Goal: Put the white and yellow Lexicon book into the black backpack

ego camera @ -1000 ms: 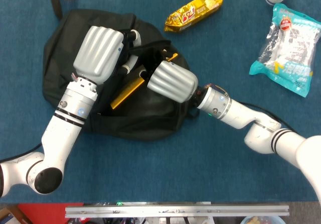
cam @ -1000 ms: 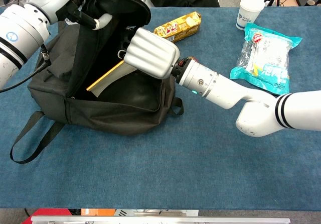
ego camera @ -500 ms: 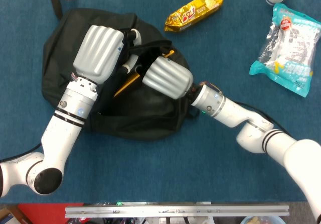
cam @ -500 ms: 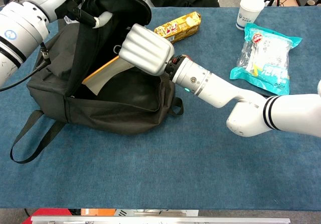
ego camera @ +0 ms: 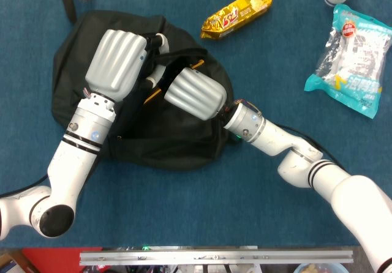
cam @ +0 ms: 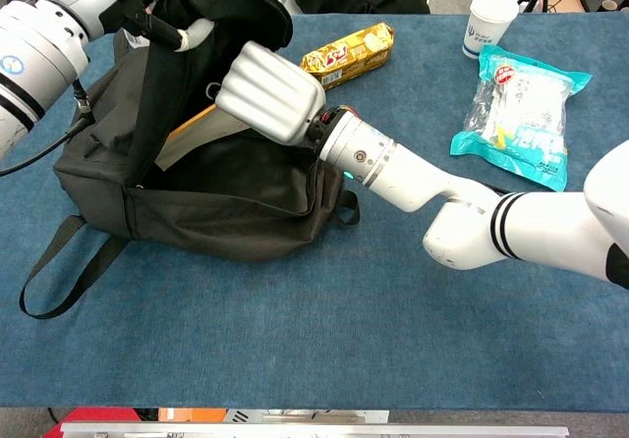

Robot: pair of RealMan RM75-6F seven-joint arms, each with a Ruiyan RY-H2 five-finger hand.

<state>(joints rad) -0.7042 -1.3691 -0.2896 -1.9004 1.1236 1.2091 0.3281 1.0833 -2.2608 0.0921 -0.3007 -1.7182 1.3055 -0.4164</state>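
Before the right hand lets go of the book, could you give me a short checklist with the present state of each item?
1. Backpack mouth open: ok, left hand holds the flap up.
2. Book partly inside the opening: ok.
3. Right hand holds the book: ok.
4. Book fully inside: not ok, one end shows above the opening.
5. Room below the book: cannot tell, interior dark.

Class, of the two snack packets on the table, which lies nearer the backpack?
The gold packet, just beyond the backpack; the teal packet lies far off to the right.
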